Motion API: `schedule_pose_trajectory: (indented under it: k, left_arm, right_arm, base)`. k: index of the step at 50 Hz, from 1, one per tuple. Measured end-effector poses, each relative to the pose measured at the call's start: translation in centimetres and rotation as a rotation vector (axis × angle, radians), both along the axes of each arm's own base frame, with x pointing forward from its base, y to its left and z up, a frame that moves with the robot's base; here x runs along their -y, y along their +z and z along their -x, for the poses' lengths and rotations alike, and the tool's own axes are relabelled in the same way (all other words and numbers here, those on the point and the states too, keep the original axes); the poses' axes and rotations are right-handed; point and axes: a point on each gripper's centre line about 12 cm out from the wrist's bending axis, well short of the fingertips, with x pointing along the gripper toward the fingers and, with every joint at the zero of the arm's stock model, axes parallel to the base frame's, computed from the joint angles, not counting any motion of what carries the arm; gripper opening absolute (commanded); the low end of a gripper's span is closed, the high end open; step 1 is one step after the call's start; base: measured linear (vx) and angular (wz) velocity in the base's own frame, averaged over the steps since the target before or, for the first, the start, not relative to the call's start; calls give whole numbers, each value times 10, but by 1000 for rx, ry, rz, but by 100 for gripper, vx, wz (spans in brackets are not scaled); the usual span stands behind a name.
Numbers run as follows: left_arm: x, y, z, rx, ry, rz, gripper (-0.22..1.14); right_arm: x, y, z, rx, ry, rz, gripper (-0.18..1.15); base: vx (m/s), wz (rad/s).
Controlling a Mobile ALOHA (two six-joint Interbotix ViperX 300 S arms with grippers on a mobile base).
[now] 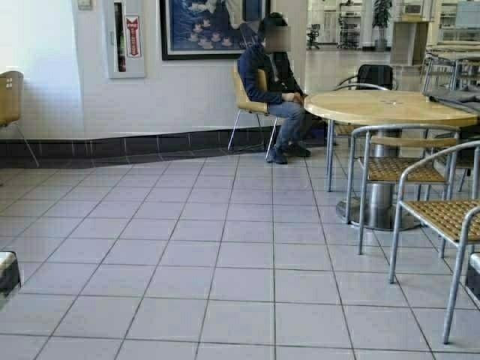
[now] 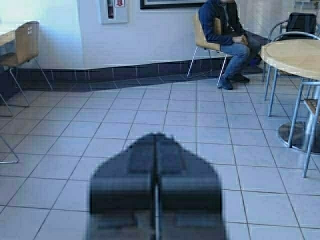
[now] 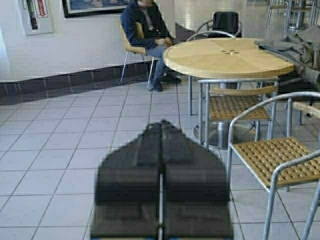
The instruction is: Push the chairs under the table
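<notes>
Both grippers have their fingers pressed together with nothing between them: the left gripper (image 2: 156, 145) and the right gripper (image 3: 161, 132) each point out over bare floor tiles (image 1: 225, 270), and in the high view only the edges of the arms show at the far left and far right.

Going left to right, a plywood chair (image 1: 10, 97) stands at the far left edge of the high view. The left wrist view shows it better (image 2: 25, 45): a tan moulded back with small square cut-outs, on thin chrome legs, drawn up beside the end of a light-wood table (image 2: 6, 37) that barely enters that picture. Further right a fire extinguisher cabinet (image 1: 125, 37) hangs on the wall, then a seated person (image 1: 274, 82) occupies another tan chair (image 1: 247, 94). On the right stand the round table (image 1: 390, 105) and two wicker-seat chairs (image 1: 397, 169), none of them part of the job.

No chair is within reach, so this looks like the approach stage. The next move probably calls for the base to turn left and drive toward the plywood chair, keeping wide of the person.
</notes>
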Motion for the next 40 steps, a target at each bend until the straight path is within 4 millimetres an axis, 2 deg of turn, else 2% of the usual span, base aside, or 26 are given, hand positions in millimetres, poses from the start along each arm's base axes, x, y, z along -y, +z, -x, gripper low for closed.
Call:
schedule_pose_trajectory:
  k: [9,40]
  left_arm:
    - [1,-7,0,-35,-7,-8,3]
    - [2,-11,0,-46,-10,-11,3]
  right_arm:
    - [-1,-12,1,-48,7,-14,4]
    - [-1,-13,1,-57,7,-18,4]
  base:
    - [2,1]
    - [14,15]
